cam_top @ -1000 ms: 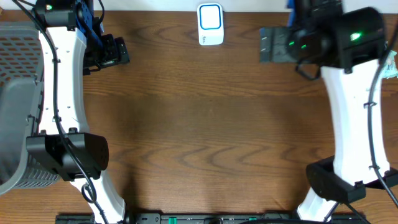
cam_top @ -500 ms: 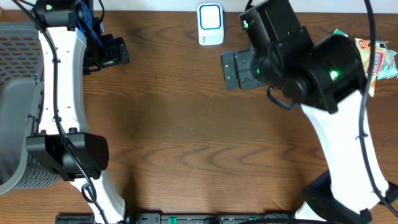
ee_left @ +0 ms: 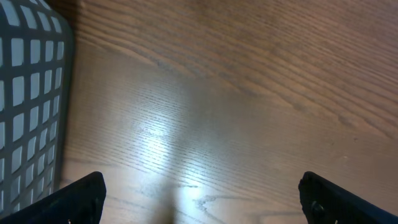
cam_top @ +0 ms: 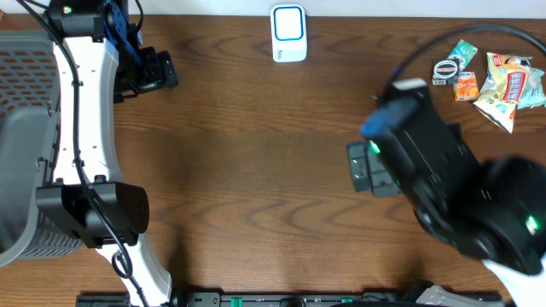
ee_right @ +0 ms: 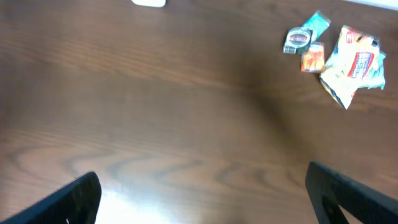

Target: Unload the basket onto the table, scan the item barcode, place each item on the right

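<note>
Basket far left. Left fingers spread wide, empty, over the bench just beside it. White scanner back centre. Right fingers wide open, empty, mid-bench. Snack packets lie close together, back-right of them, untouched.

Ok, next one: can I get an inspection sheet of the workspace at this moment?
Surface: wooden table, glare patch below the left wrist camera.
Job's things: white-and-blue device, probably the scanner, at the far edge; snack packets and small items in the far right corner.
Clutter: grey basket at the left edge.
Grippers: left gripper open, holding nothing; right gripper open, holding nothing, its arm blurred from overhead.
Cables: black cable arcing near the packets.
Surroundings: nothing seen.
</note>
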`<state>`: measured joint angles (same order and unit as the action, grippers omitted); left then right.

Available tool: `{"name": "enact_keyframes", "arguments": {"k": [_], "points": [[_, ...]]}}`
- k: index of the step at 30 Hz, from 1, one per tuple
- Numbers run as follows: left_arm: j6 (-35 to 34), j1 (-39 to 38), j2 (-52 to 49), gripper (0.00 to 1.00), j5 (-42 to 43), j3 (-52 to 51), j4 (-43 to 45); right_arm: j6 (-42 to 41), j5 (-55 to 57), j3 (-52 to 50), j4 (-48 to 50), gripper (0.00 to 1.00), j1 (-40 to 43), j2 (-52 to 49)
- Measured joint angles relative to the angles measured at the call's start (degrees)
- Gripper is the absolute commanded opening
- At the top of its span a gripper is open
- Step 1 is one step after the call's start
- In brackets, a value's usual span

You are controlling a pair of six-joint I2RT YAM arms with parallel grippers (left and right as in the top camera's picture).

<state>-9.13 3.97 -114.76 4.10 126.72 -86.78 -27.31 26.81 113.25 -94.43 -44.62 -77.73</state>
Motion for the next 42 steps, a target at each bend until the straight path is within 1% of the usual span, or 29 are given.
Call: {"name": "enact_keyframes", "arguments": {"k": [4,8,15,24,32,42], "points": [[0.0,0.0,0.0,0.98,0.0,0.0,0.0,-1.9,2.4,-11.7,3.6,0.99,-0.7,8.8],[0.0,0.0,0.0,0.98,0.0,0.0,0.0,-2.5,3.4,-21.3,8.2,0.99,-0.8,15.1],[0.0,0.0,0.0,0.98,0.0,0.0,0.0,-2.9,3.9,-32.7,14.2,0.99,-0.8,19.9],[0.0,0.0,0.0,0.98,0.0,0.0,0.0,-3.1,2.2,-34.7,17.5,0.99,-0.8,20.4],[0.0,0.0,0.0,0.98,0.0,0.0,0.0,-3.3,-0.2,-41.1,20.7,0.99,-0.8,22.9],[0.0,0.0,0.0,0.98,0.0,0.0,0.0,-3.3,-9.6,-43.3,19.4,0.99,-0.8,23.3]]}}
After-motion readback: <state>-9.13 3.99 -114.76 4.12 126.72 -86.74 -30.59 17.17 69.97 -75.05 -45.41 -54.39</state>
